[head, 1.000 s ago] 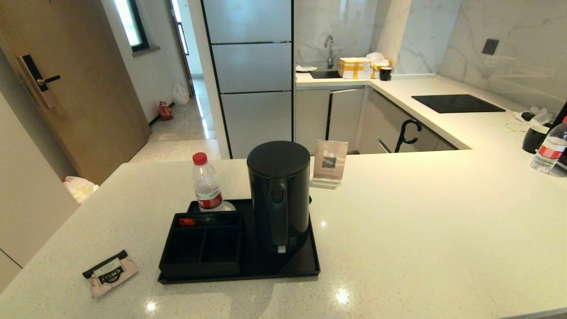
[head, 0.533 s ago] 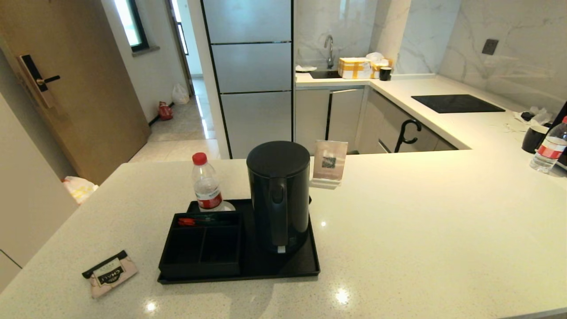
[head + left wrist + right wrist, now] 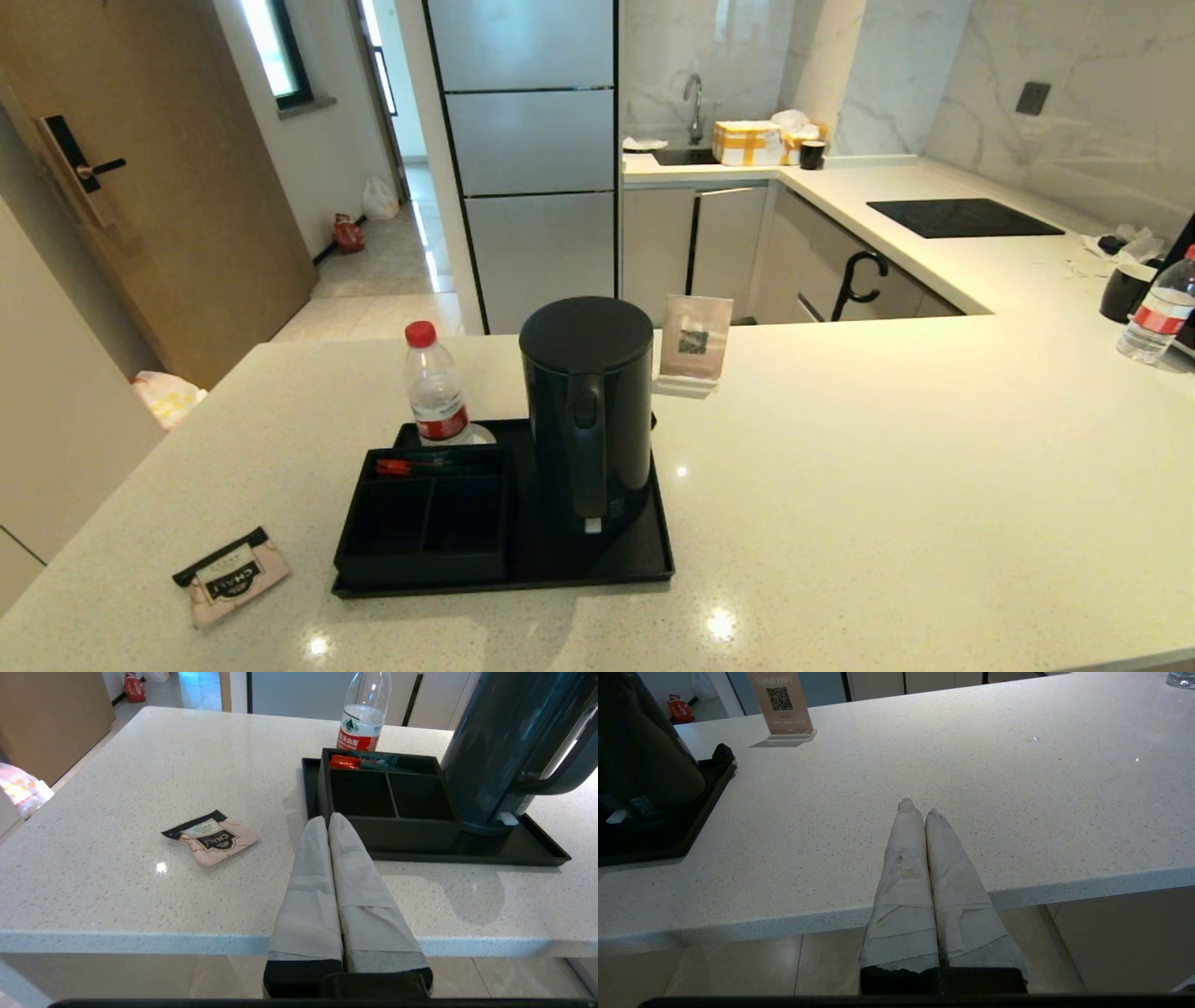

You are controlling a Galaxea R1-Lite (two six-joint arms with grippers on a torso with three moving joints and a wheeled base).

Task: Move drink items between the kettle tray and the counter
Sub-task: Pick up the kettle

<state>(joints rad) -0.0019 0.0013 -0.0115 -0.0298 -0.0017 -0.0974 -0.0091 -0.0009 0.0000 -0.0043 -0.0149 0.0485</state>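
Note:
The tall matte-black kettle (image 3: pixel 588 411) stands on its base at the right of the black kettle tray (image 3: pixel 644 560), handle facing me. The divided compartment box (image 3: pixel 425 518) fills the tray's left side. A pale-pink CHALI tea sachet (image 3: pixel 231 574) lies flat on the counter (image 3: pixel 887 467) left of the tray, also in the left wrist view (image 3: pixel 211 836). My left gripper (image 3: pixel 328 820) is shut and empty, hovering near the counter's front edge before the tray (image 3: pixel 537 854). My right gripper (image 3: pixel 917 807) is shut and empty over bare counter (image 3: pixel 971 765), right of the kettle (image 3: pixel 640 746).
A clear water bottle with red cap (image 3: pixel 434 387) stands at the tray's back left corner. A QR-code sign (image 3: pixel 695 345) stands behind the kettle. Red and green packets (image 3: pixel 411 464) lie in the box's rear slot. Another bottle (image 3: pixel 1158 313) and a black mug (image 3: pixel 1125 291) sit far right.

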